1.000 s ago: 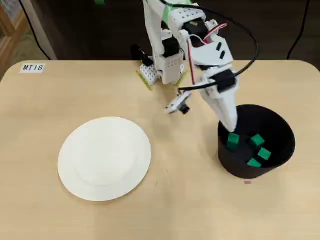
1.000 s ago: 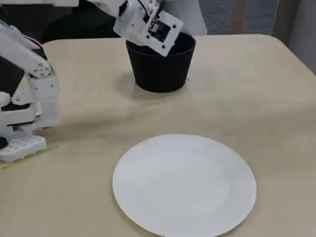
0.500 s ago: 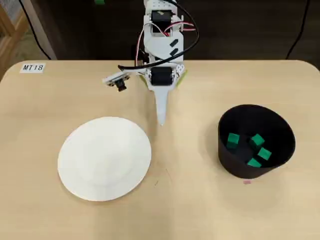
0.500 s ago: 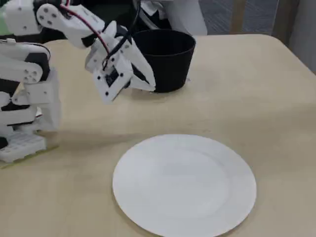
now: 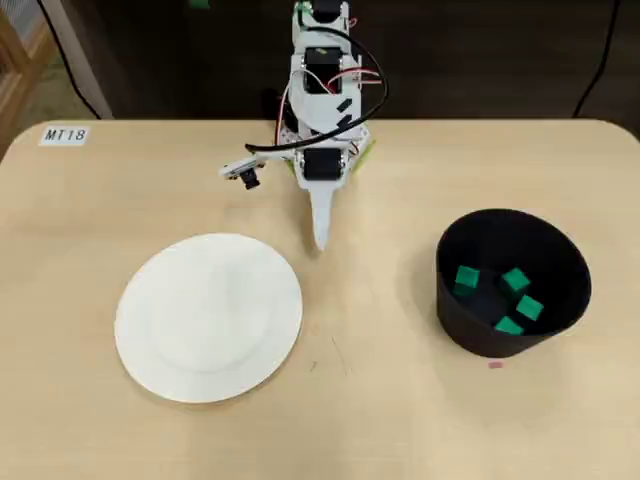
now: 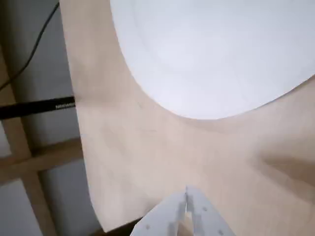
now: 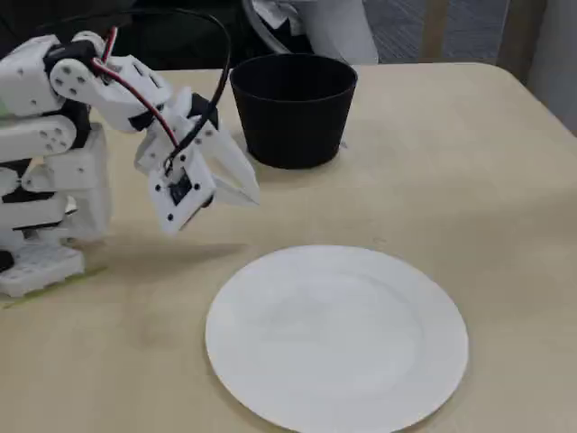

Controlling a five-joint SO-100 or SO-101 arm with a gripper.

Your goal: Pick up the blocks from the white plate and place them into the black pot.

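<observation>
Several green blocks (image 5: 497, 293) lie inside the black pot (image 5: 570, 298) at the right of the overhead view; in the fixed view the pot (image 7: 293, 113) hides them behind its wall. The white plate (image 5: 208, 316) (image 7: 335, 336) (image 6: 216, 54) is bare. My gripper (image 5: 321, 241) (image 7: 252, 193) (image 6: 187, 191) is shut with nothing in it. It hovers over the table between plate and pot, its tip just past the plate's upper right rim in the overhead view.
The arm's white base (image 5: 320, 150) (image 7: 41, 225) stands at the table's far edge. A label reading MT18 (image 5: 66, 135) is stuck near the far left corner. The table's edge (image 6: 81, 147) shows at the left of the wrist view.
The arm has swung away from the pot, leaving the blocks inside, and pulled back toward its base. In the last half second it settled slightly lower and nearer the plate.
</observation>
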